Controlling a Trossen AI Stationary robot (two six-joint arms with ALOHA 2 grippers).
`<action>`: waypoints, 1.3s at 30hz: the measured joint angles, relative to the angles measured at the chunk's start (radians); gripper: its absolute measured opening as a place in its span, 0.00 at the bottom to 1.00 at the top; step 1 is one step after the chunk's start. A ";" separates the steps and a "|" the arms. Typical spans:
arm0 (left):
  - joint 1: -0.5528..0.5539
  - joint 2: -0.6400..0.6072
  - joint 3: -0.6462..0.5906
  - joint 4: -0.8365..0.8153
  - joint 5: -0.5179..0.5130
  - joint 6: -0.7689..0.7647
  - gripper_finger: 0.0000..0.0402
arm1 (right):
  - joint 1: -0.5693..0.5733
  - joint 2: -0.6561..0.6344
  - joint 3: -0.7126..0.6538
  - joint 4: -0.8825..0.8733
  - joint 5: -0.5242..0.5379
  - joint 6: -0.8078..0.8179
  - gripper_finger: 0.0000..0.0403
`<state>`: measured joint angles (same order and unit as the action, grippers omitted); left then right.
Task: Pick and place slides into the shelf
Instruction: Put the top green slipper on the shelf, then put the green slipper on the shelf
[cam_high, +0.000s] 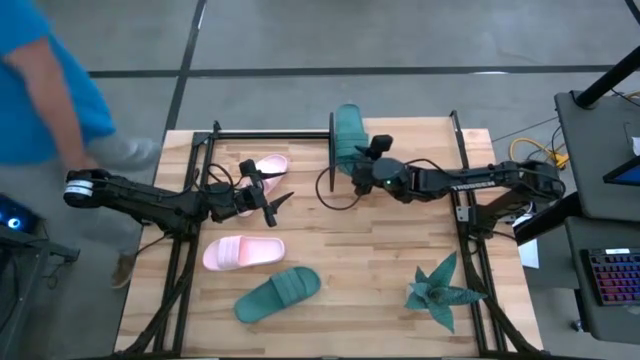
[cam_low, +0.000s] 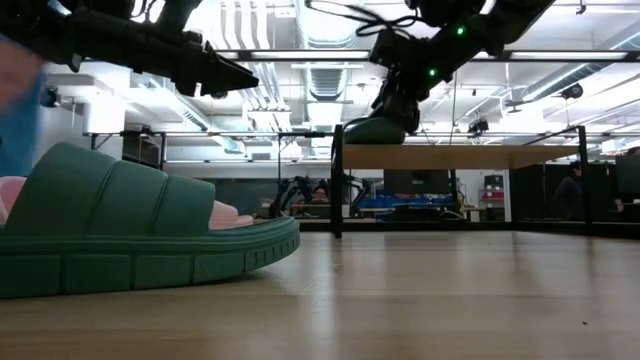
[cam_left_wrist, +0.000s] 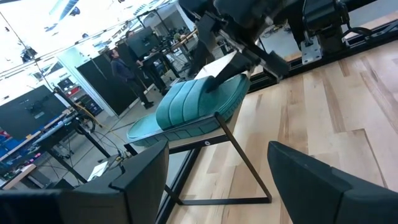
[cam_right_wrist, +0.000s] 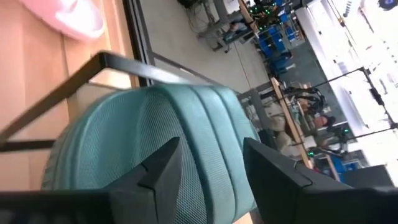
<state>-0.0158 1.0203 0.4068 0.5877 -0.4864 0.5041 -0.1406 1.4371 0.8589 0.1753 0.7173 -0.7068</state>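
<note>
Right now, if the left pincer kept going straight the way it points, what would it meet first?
Probably the teal slide on the shelf, which lies straight ahead of the open left pincer where the right pincer is; depth is unclear, so the shelf's black upright could come first.

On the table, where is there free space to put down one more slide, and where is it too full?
Free: the bare wood between the right claw and the spiky plant, and the strip behind that plant. Crowded: the left half, where the left claw hangs over two pink slides and a teal slide. Another teal slide sits on the shelf.
</note>
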 joint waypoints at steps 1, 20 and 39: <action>0.000 0.000 0.000 0.000 0.000 0.000 0.64 | 0.000 -0.010 0.000 -0.007 -0.010 0.010 0.42; 0.001 0.000 -0.001 -0.003 0.068 -0.002 0.64 | 0.105 -0.227 0.000 -0.080 -0.394 0.321 0.41; -0.014 0.025 -0.007 -0.121 0.353 -0.266 0.64 | 0.295 -0.084 -0.010 -0.051 -0.291 0.571 0.41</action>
<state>-0.0295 1.0451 0.3996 0.4671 -0.1331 0.2383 0.1544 1.3528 0.8486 0.1244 0.4258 -0.1354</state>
